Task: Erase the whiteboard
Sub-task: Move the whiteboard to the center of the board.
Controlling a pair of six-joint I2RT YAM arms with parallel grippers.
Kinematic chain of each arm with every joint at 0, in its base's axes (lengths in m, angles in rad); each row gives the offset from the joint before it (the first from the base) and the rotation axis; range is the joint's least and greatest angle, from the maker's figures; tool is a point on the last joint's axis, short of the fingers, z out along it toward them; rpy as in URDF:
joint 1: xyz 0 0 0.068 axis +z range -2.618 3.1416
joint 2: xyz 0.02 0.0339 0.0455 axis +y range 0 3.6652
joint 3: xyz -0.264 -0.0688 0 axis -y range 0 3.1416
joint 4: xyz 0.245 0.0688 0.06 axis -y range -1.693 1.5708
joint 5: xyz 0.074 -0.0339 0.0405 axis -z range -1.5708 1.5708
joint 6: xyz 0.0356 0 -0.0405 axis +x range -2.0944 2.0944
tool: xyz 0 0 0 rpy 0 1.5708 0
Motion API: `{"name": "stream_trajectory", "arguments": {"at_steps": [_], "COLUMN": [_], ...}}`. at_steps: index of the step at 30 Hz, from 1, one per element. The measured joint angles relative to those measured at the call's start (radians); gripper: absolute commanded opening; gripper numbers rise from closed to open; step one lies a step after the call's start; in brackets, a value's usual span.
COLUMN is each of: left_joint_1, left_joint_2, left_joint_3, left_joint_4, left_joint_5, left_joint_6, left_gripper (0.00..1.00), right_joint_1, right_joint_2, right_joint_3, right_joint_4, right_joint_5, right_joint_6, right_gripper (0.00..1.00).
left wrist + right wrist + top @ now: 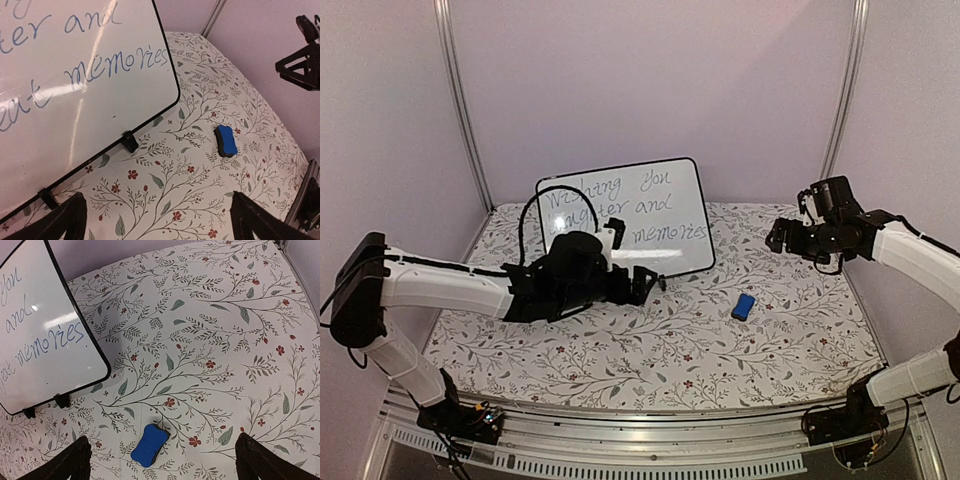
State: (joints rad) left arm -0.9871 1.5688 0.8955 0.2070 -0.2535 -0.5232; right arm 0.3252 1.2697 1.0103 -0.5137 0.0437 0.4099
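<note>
The whiteboard (660, 212) stands at the far middle of the tabletop (620, 350), leaning back on small black feet (130, 141), and blue cursive writing (117, 62) covers its glossy face; "you", "and" and "memories" can be read. The left hand (647, 282) is held above the tabletop just in front of the board's lower edge, towards its right corner. Its two fingers (65, 222) are spread wide apart with nothing between them, and its arm crosses in front of the board's lower left part. To the right of this hand, past the board's near right corner, a small blue eraser (743, 306) lies flat on the flowered cloth. It is apart from the board and neither hand touches it. Farther right and higher, the right hand (782, 238) hangs over the far right part of the tabletop, well apart from the board. Its fingers (65, 460) are also wide apart and empty, and the eraser shows below it in the right wrist view.
</note>
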Motion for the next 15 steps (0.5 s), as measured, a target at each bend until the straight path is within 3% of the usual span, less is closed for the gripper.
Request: {"name": "stream_trajectory", "arguments": {"at_steps": [15], "left_joint_1": [0.032], "left_joint_2": [-0.024], "left_joint_3": [-0.056], "left_joint_4": [0.013], "left_joint_5": [0.005], "left_joint_6": [-0.001], "left_gripper": [1.00], "right_joint_1": [0.124], "right_joint_2": [0.158], "right_joint_3": [0.043], "right_joint_4": [-0.019], "right_joint_5": [0.103], "right_joint_6": [0.086], "right_gripper": [0.99]}}
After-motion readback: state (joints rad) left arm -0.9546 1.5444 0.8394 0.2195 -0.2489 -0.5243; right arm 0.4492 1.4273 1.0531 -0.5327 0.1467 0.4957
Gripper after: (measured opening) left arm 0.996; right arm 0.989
